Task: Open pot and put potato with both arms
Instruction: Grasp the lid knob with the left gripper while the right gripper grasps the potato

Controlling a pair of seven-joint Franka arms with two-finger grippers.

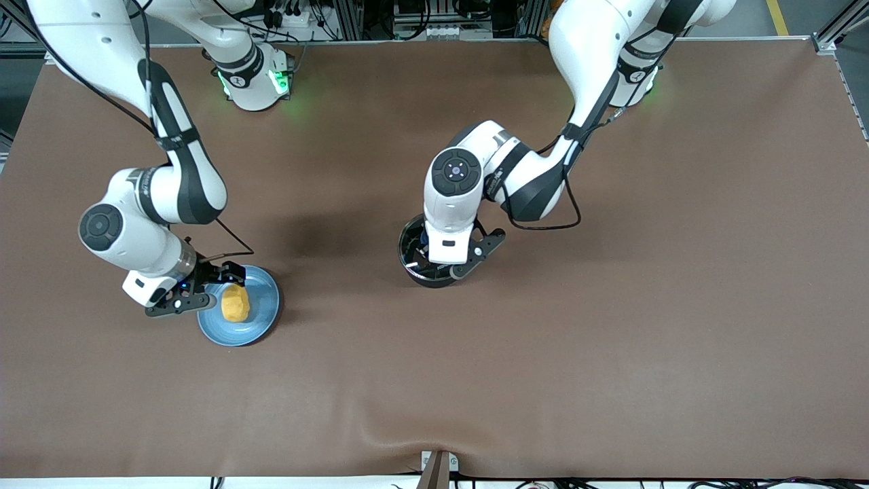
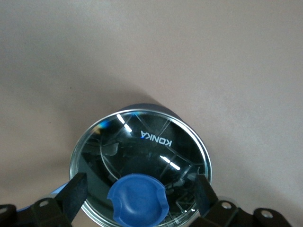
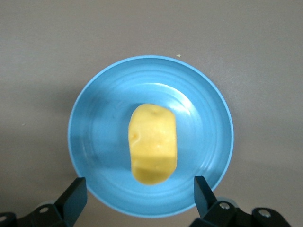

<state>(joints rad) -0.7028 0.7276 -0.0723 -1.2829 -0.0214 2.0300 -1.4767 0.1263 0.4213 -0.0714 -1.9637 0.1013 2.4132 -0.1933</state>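
Potato (image 1: 235,303) lies on the blue plate (image 1: 261,326), well apart from the pot (image 1: 412,255) toward the right arm's end of the table; our right gripper (image 1: 204,285) hovers over it, fingers apart. The pot's lid (image 2: 142,161) is still on, our left gripper (image 2: 138,194) spread astride its blue knob (image 2: 138,199). We judge both grasps pending: descend, then close.

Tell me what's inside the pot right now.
The glass lid with its blue knob is still on the pot; through it only dark interior and reflections show. The potato lies on the plate. Below the knob is hidden.
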